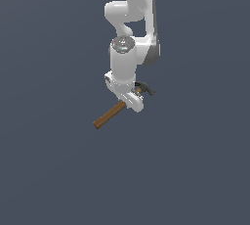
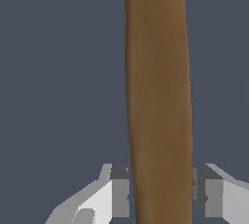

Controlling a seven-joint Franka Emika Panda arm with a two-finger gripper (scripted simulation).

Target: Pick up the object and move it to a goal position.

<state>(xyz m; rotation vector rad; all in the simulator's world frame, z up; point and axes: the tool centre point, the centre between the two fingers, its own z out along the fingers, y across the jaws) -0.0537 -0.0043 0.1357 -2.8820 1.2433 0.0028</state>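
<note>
The object is a small claw hammer point(image 1: 108, 115) with a brown wooden handle and a dark grey head point(image 1: 145, 89). In the exterior view it lies slantwise under the white arm, its handle pointing toward the lower left. My gripper point(image 1: 128, 101) covers the handle's upper part, close to the head. In the wrist view the handle point(image 2: 158, 96) runs straight between the two fingers. Both pads point(image 2: 120, 196) press against its sides, so my gripper point(image 2: 160, 191) is shut on the hammer. The head is out of sight in the wrist view.
A plain dark grey-blue surface fills both views around the hammer. The white arm point(image 1: 129, 18) rises above the gripper in the exterior view.
</note>
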